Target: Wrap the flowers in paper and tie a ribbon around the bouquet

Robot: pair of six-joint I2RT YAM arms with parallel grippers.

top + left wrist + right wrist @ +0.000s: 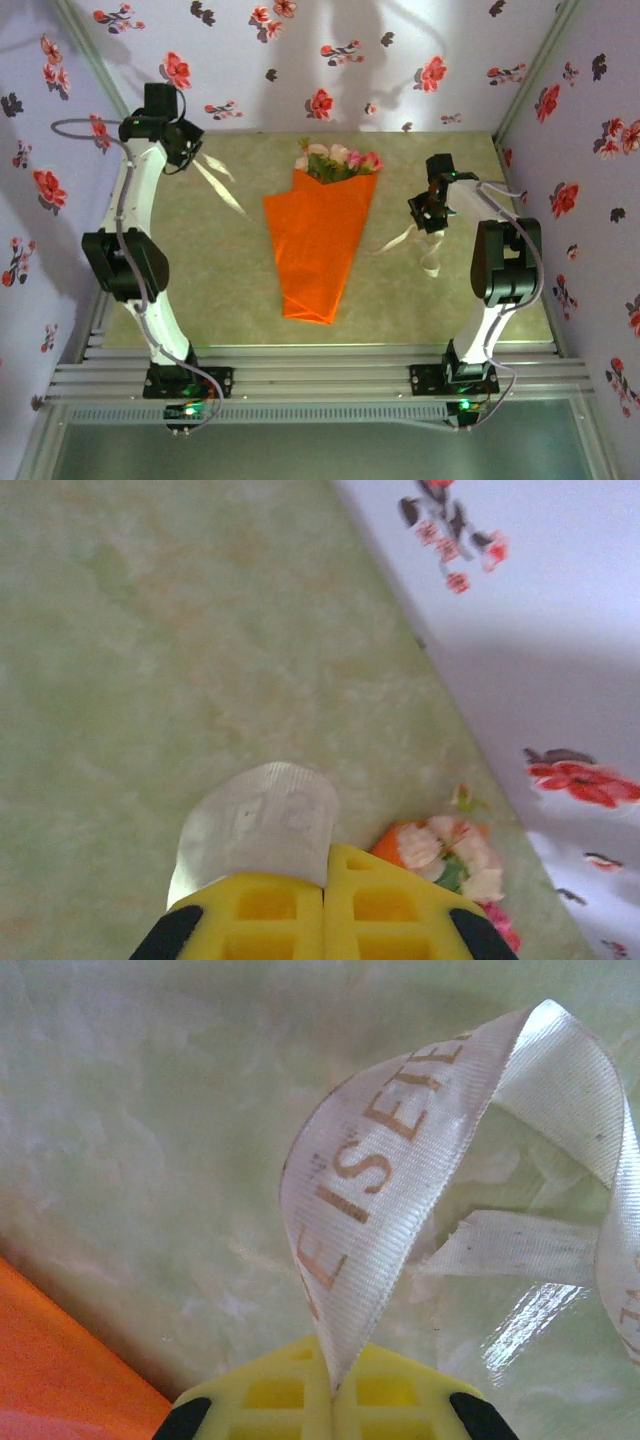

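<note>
Clamping shut on the ribbon (400,1150), the left pincer (325,865) and right pincer (335,1365) each hold an end. Best keep it taut when crossing the bouquet (318,240) between them.

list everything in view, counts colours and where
paper: one, bright orange, wrapped as a cone mid-table
flowers: small bunch, pink, cream and white, at the cone's wide far end
ribbon: one it seems, cream-white with tan lettering, trailing off both sides of the paper
table: one, mottled pale green, under everything
walls: three, pale lilac with red flower prints, around the table
left gripper: one, yellow, shut on the ribbon, left of the paper
right gripper: one, yellow, shut on the ribbon, right of the paper
</note>
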